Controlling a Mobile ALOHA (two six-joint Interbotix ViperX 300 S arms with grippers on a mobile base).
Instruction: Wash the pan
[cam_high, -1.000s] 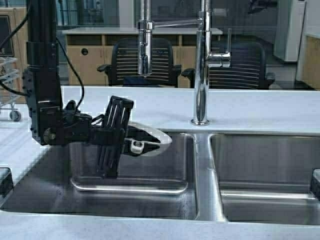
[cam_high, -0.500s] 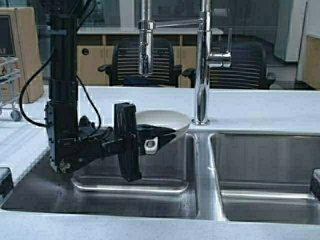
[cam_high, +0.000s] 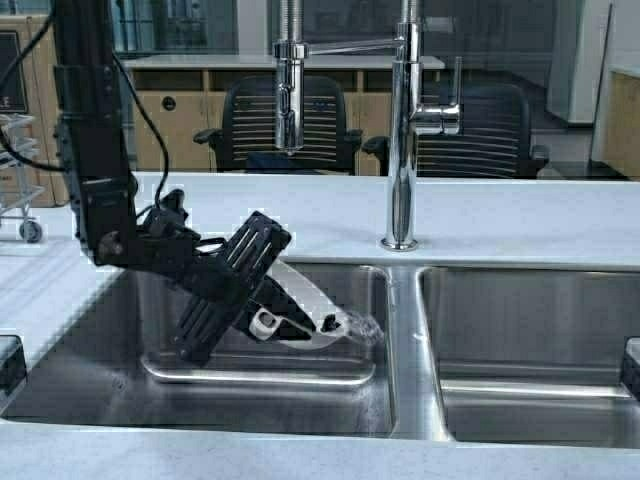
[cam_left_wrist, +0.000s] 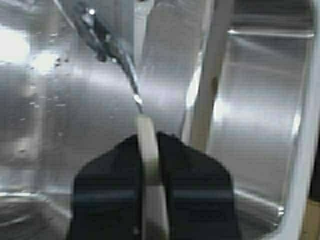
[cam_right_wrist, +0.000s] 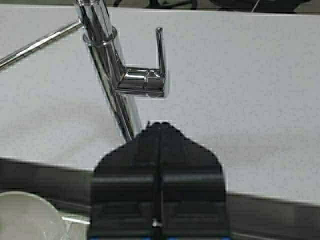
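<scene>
White desk (cam_high: 500, 215) around a steel double sink (cam_high: 300, 390), chrome faucet (cam_high: 402, 130) standing behind the divider, left hand (cam_high: 300, 322) clamped on the pan (cam_high: 318, 300), pan tilted steeply over the left basin, water running off its lower edge, right hand (cam_right_wrist: 159, 220) pressed closed on nothing, facing the faucet

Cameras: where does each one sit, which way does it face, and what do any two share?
High view: on the robot's frame, facing forward and down at the sink; shows the left gripper holding the tilted pan.
Left wrist view: looks past the left gripper, shut on the pan's edge, into the left basin.
Right wrist view: past the shut right gripper toward the faucet.
Shared: faucet, pan.
</scene>
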